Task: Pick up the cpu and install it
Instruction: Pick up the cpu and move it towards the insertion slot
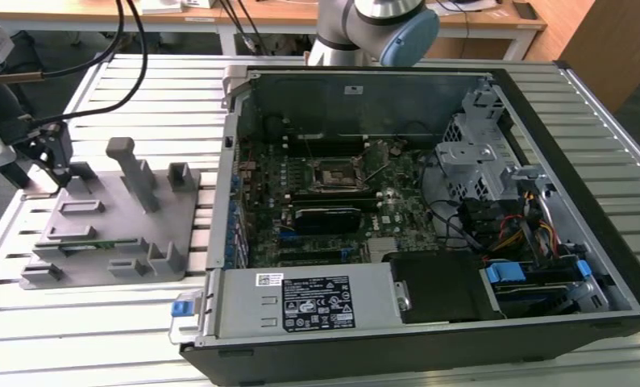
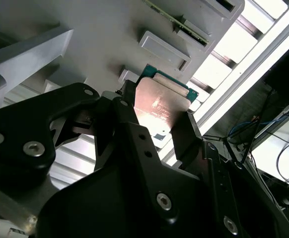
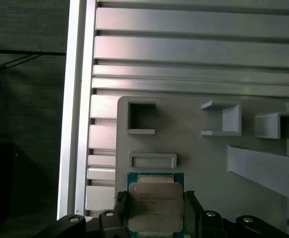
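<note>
Far left in the exterior view: gripper (image 1: 58,161), low over the far left corner of the grey fixture plate (image 1: 116,250). Clamped on the cpu (image 3: 155,206), judging by both wrist views, with a black finger (image 3: 120,204) pressed against each of two opposite edges. Silver top up, green rim visible on the far side. Lifted clear of the plate, not resting on it. Just beyond the chip on the same plate, a shallow rectangular pocket (image 3: 152,160) and an open square holder (image 3: 140,118). Nearer on the plate, a thin green strip (image 1: 87,242) lying in a slot.

Further right on the slatted table (image 1: 137,89), the open computer case (image 1: 610,242), with the motherboard (image 1: 401,210) flat inside. Near the board's middle, the black-framed socket (image 1: 334,173), well apart from the chip. At the case's right, a metal drive cage (image 1: 476,153) and a bundle of coloured cables (image 1: 513,234).

Risks, as a judgement:
- Held by thin edges only, so liable to tilt or slide out under a jolt or a slack squeeze.
- Close enough to the raised holders and the tall post (image 1: 129,173) to clip them while low over the plate.
- Likely to snag on the case's left wall (image 1: 232,161) if carried across too low.
- At the socket, likely to bend contacts if set down skewed or wrongly turned.
- Cannot tell whether the socket's retaining frame stands open.
</note>
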Motion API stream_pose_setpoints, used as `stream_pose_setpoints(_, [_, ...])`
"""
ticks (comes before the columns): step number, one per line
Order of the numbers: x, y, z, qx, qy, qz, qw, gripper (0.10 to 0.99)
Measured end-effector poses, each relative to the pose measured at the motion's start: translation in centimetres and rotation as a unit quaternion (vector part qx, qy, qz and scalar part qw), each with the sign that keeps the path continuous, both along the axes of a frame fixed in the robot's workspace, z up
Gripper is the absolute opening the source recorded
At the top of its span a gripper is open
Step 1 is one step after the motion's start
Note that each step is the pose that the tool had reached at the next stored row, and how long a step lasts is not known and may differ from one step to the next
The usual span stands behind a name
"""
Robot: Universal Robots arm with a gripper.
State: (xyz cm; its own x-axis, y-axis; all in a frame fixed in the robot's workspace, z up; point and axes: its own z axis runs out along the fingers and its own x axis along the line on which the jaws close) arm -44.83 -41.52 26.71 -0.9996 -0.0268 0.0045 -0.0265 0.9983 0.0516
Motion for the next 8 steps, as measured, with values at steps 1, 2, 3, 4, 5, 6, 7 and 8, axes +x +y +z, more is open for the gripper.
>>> stream_pose_setpoints(1, [0.00,0.00,0.04,-0.0001,0.0001,0.000,1.0000,0.537])
stream_pose_setpoints(2, [0.00,0.00,0.08,-0.0001,0.0001,0.000,1.0000,0.537])
stream_pose_setpoints(3, [0.00,0.00,0.11,0.0000,0.0000,0.000,1.0000,0.537])
stream_pose_setpoints(4, [0.00,0.00,0.14,0.0000,0.0000,0.000,1.0000,0.537])
stream_pose_setpoints(5, [0.00,0.00,0.18,0.0000,0.0000,0.000,1.0000,0.537])
stream_pose_setpoints(6, [0.00,0.00,0.24,-0.0001,0.0001,0.000,1.0000,0.537])
stream_pose_setpoints(7, [0.00,0.00,0.29,0.0000,0.0000,0.000,1.0000,0.537])
stream_pose_setpoints(8, [0.00,0.00,0.31,0.0000,-0.0001,0.000,1.0000,0.537])
